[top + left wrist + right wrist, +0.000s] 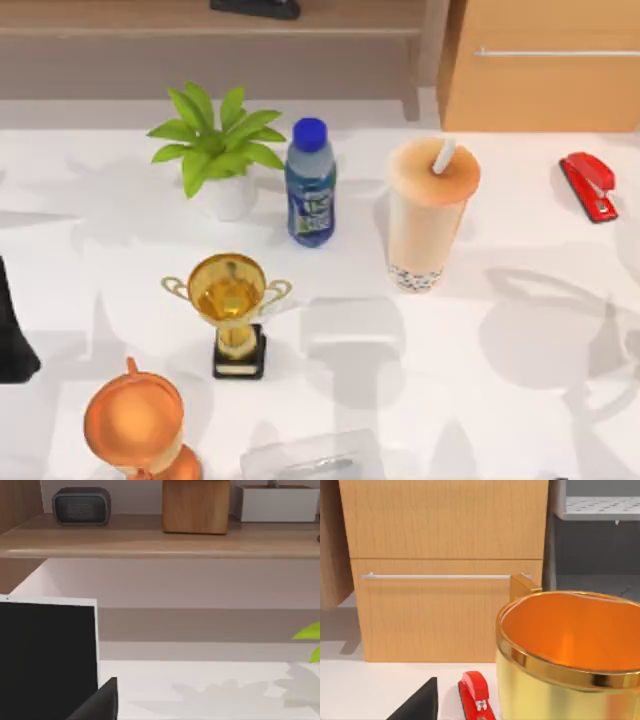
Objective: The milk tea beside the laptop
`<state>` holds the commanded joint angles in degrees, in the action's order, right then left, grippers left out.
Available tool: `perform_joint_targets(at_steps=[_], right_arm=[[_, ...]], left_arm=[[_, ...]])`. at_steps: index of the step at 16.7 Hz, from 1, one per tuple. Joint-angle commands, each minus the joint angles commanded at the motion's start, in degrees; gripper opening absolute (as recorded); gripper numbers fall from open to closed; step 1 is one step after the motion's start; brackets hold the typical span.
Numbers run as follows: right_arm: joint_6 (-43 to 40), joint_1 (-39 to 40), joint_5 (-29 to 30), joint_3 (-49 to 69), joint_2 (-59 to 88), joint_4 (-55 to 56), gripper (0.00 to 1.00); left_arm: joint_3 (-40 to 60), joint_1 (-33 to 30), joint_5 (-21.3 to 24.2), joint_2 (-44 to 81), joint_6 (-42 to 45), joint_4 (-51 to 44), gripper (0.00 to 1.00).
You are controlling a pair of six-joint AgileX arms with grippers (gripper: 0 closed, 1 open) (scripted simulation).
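The milk tea [428, 215] is a tall clear cup of peach-beige drink with dark pearls at its bottom, a flat lid and a white straw. It stands upright at the table's back middle-right, just right of the blue bottle [310, 195]. The laptop [12, 330] is out of the top view to the left, far from the cup. Its dark screen [47, 655] is close in the left wrist view. A dark piece of my left gripper [100, 702] and of my right gripper [420, 702] juts into each wrist view.
A potted plant [222, 150] stands left of the bottle. A gold trophy [230, 300] and an orange-copper jug [135, 425] are at the front left, with a clear object [310, 458] at the front edge. A red stapler [590, 185] lies back right, and a gold cup [570, 650] is close by.
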<state>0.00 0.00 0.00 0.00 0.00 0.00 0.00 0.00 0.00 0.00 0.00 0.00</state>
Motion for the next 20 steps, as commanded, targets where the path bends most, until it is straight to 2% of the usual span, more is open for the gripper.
perform_joint_targets(at_steps=[4, 8, 12, 20], right_arm=[[0.0, 0.0, 0.0, 0.0, 0.0, 0.0, 1.00], [0.0, 0.0, 0.0, 0.0, 0.0, 0.0, 1.00], [0.0, 0.0, 0.0, 0.0, 0.0, 0.0, 1.00], [0.0, 0.0, 0.0, 0.0, 0.0, 0.0, 1.00]], left_arm=[[0.7, -1.2, -1.1, 1.7, 0.1, 1.1, 1.00], [5.2, -8.1, -7.8, 12.5, 0.6, 7.9, 1.00], [13.3, -19.2, -18.6, 32.4, 1.3, 19.5, 1.00], [35.2, -45.5, -43.5, 84.2, 1.6, 49.8, 1.00]])
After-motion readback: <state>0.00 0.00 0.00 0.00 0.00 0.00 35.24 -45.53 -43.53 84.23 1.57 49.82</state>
